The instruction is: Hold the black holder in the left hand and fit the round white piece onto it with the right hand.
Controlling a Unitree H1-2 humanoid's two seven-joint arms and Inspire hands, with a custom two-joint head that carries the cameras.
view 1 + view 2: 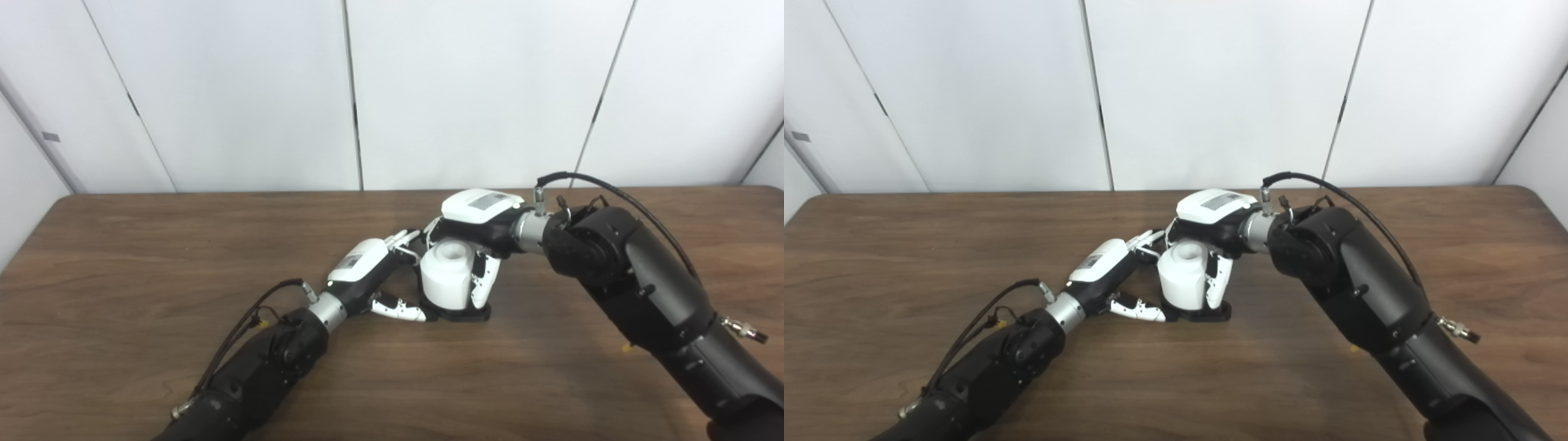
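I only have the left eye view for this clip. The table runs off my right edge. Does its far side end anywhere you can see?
Observer: Yes. In the right eye view the table ends in a rounded far right corner, beyond the right arm.
Operator: My right edge also cuts that arm off low down. Do you see more of it?
Observer: Yes. In the right eye view the arm stays clear of the picture's right side and leaves through the bottom edge instead.
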